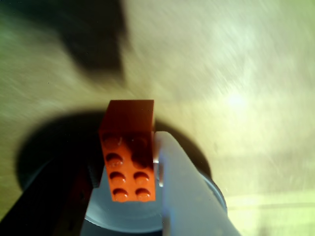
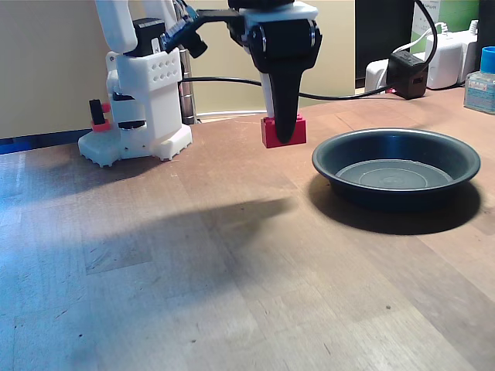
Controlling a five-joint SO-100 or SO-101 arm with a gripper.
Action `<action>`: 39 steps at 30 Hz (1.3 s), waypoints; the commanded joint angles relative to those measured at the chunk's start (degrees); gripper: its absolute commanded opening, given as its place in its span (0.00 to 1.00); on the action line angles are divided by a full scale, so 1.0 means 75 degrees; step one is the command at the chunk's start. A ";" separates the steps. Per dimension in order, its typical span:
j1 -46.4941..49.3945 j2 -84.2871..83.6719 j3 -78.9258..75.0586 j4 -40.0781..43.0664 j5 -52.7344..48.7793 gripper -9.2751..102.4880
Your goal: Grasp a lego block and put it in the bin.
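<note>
— Looking at the fixed view, where is the lego block [image 2: 283, 130]?

— Pinched in the jaws of the gripper [image 2: 285, 133], lifted clear of the worktop [image 2: 232, 270], left of the bin [image 2: 396, 167] and not over it.

— And the wrist view?

— Same grip: the lego block [image 1: 129, 152] sits studs toward the camera between a pale finger [image 1: 179, 182] on the right and a dark one on the left, with blurred wood behind.

— Anything in the bin?

— Nothing visible inside.

In the fixed view, lego block [image 2: 283, 130] sits left of bin [image 2: 396, 166], above the counter [image 2: 232, 294], robot base [image 2: 139, 116] behind-left
</note>
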 commanded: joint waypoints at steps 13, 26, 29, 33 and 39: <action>-0.1277 -0.1324 -0.0855 -0.1430 0.2168 0.08; -0.1535 -0.3504 -0.3375 -0.1336 0.3047 0.08; -0.1535 -0.3656 -0.3492 -0.1336 0.3047 0.08; -0.1512 -0.3703 -0.3551 -0.1336 0.2977 0.08; -0.1523 -0.3680 -0.3434 -0.1336 0.2930 0.08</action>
